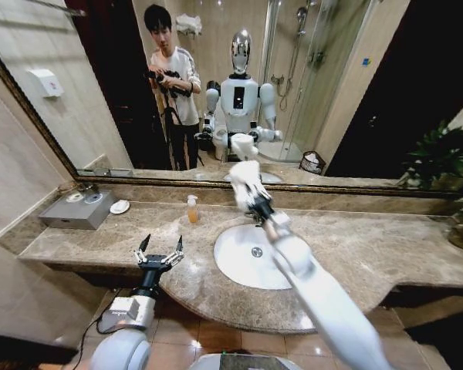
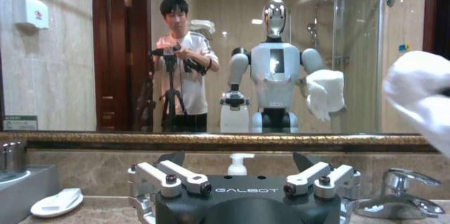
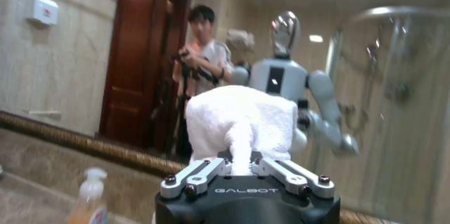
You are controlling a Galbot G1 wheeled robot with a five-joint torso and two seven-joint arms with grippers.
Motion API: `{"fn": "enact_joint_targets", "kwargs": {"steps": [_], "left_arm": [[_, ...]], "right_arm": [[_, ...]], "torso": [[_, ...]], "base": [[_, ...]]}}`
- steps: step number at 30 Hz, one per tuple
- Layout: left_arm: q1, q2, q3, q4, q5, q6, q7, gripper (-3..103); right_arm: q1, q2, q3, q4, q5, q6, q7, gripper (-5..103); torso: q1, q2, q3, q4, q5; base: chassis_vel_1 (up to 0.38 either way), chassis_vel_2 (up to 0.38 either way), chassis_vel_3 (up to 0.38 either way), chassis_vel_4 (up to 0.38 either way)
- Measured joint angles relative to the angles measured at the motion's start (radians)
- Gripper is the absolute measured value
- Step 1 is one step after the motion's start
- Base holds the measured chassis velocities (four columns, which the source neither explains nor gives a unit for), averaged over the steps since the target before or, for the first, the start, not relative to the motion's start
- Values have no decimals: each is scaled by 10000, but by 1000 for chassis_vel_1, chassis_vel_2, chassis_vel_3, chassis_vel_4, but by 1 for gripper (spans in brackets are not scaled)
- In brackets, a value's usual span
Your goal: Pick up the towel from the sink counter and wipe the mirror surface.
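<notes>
Gripping white towel (image 3: pixel 239 124), right gripper (image 3: pixel 241 167) near mirror (image 1: pixel 309 92)

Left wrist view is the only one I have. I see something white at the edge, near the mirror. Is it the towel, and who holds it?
Observer: Yes, the towel, clamped in the right gripper.
Operator: Is it on the glass already?
Observer: The head view shows it raised over the faucet, at the mirror near its lower frame; contact I cannot confirm.
Operator: And my left gripper?
Observer: The left gripper is open, well above the sink counter front edge, beside the basin.
</notes>
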Motion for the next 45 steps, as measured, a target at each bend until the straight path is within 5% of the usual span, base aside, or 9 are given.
{"fn": "enact_joint_targets", "kwargs": {"steps": [4,9,14,17,19,24,27,45], "left_arm": [[0,0,0,1,-1,0,-4,100],[0,1,-1,1,0,0,-6,100],[1,0,0,0,0,0,-5,100],[0,0,-1,0,0,0,-5,100],[0,0,-1,1,-1,1,-5,100],[0,0,-1,1,0,0,-5,100],[0,0,-1,1,-1,0,-5,100],[0,0,-1,1,0,0,-5,100]], "right_arm": [[-1212,-699,602,856,924,-668,792,9],[-2464,-1565,1880,1076,2135,-1330,286,9],[-2759,-2667,2594,-578,2476,-1678,-1534,9],[-2010,-3121,2125,-1584,1662,-1793,-2494,9],[-933,-3194,1666,-2299,929,-2534,-3361,9],[214,-3516,1063,-3109,450,-3302,-4832,9],[609,-4022,566,-3517,184,-3363,-6236,9],[3764,-3097,-2266,-5977,-59,-3883,-6608,9]], "torso": [[1,-1,1,11,4],[3,-1,1,4,2],[2,-1,2,3,4],[4,-2,3,7,1],[5,-3,4,7,7],[6,-4,4,14,-1],[6,-3,4,-3,-4],[5,-3,3,8,-3]], "base": [[0,0,0,0],[0,0,0,0],[0,0,0,0],[0,0,0,0],[0,0,0,0],[0,0,0,0],[0,0,0,0],[0,0,0,0]]}}
